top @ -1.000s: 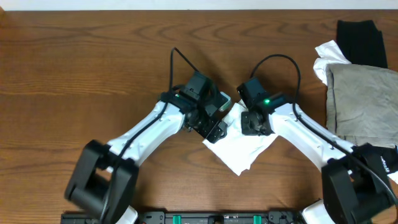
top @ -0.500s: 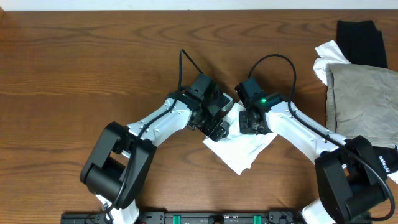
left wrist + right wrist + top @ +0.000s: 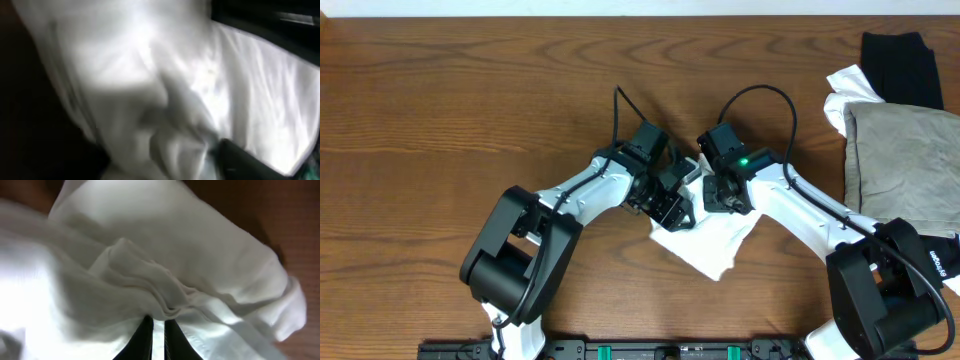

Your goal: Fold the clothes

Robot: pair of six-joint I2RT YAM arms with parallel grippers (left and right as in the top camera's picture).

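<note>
Right jaws tight on a bunched fold of white T-shirt (image 3: 150, 280)

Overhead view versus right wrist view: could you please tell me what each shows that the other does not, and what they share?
Only the overhead view shows the left gripper, the grey-beige garment and the black garment at the right edge. Only the right wrist view shows how the right gripper pinches a bunched fold. Both show the white T-shirt on the brown table.
</note>
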